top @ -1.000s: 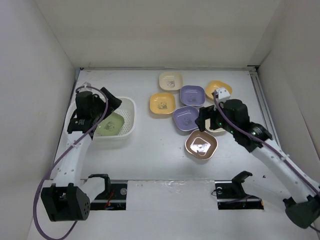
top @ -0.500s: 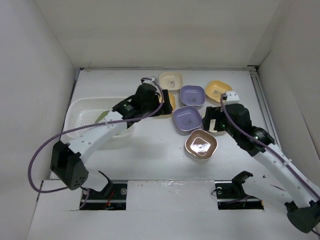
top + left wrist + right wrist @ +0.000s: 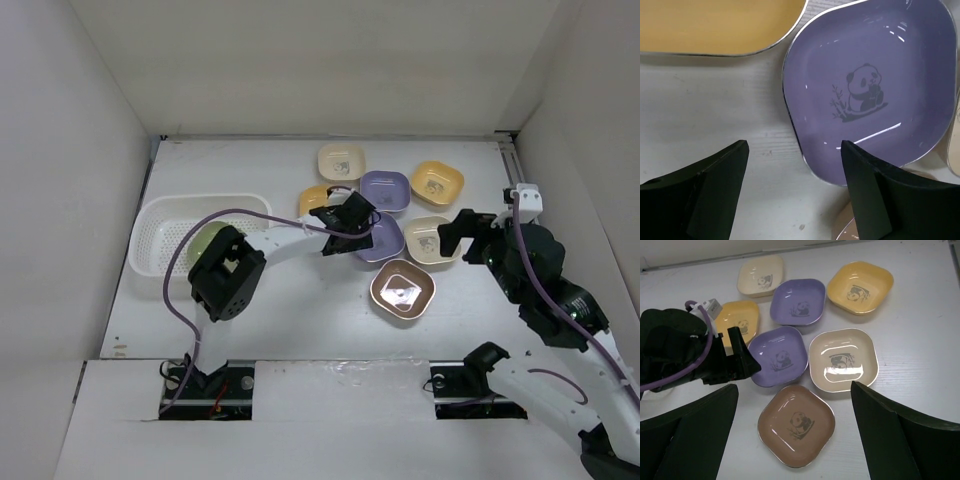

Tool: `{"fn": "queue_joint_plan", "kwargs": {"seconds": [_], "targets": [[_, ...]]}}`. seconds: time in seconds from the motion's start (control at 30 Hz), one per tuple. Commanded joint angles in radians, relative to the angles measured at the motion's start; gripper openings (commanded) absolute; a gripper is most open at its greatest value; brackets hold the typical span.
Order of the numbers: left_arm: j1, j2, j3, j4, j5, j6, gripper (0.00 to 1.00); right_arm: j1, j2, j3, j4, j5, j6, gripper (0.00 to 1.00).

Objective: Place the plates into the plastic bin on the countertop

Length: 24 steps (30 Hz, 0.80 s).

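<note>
A broad strip of bare desk (image 3: 300, 320) lies nearest the arm bases, in front of the brown plate (image 3: 403, 288). The right pincer (image 3: 794, 390) hangs high by the beige plate, spread wide and grasping nothing. The left pincer (image 3: 795, 150) sits low, partly spread and released. One finger is over bare desk, the other over the near purple plate (image 3: 870, 90), with the plate's rim between them. To the left, across open desk, the bin (image 3: 160, 225) holds a green plate (image 3: 205, 240). Further back, the beige plate (image 3: 842, 360) and four others crowd close together.
</note>
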Motion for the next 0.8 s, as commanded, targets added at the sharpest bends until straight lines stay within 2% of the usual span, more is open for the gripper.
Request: {"fn": "queue_joint_plan", "kwargs": {"seconds": [0.0,0.03,0.07,0.13,0.2,0.27,0.33,0.43,0.47,0.57,0.77], "targets": [[0.001,0.022,0.070,0.027,-0.052,-0.050,0.71,0.007,-0.010,0.004,-0.008,-0.018,-0.024,1.00],[0.001,0.033,0.082,0.027,-0.052,-0.060,0.67,0.007,-0.010,-0.005,0.001,-0.032,-0.024,1.00],[0.001,0.053,0.093,0.027,-0.052,-0.061,0.58,0.007,-0.010,-0.005,0.002,-0.044,-0.033,1.00],[0.001,0.068,0.093,0.027,-0.061,-0.073,0.50,0.007,-0.019,-0.005,0.002,-0.044,-0.033,1.00],[0.001,0.081,0.093,0.018,-0.061,-0.082,0.36,0.007,-0.028,-0.005,0.002,-0.054,-0.042,1.00],[0.001,0.093,0.093,0.018,-0.061,-0.082,0.32,0.007,-0.028,-0.005,0.002,-0.054,-0.042,1.00],[0.001,0.104,0.084,0.018,-0.061,-0.091,0.23,0.007,-0.037,-0.005,0.002,-0.054,-0.042,1.00],[0.001,0.104,0.084,0.018,-0.061,-0.091,0.23,0.007,-0.037,-0.015,0.002,-0.054,-0.051,1.00],[0.001,0.104,0.084,0.018,-0.061,-0.100,0.14,0.007,-0.037,-0.015,0.002,-0.054,-0.051,1.00],[0.001,0.113,0.084,0.009,-0.051,-0.100,0.00,0.007,-0.037,-0.015,0.002,-0.063,-0.051,1.00],[0.001,0.058,0.103,0.009,-0.051,-0.100,0.00,0.007,-0.037,-0.015,0.002,-0.063,-0.060,1.00]]}}
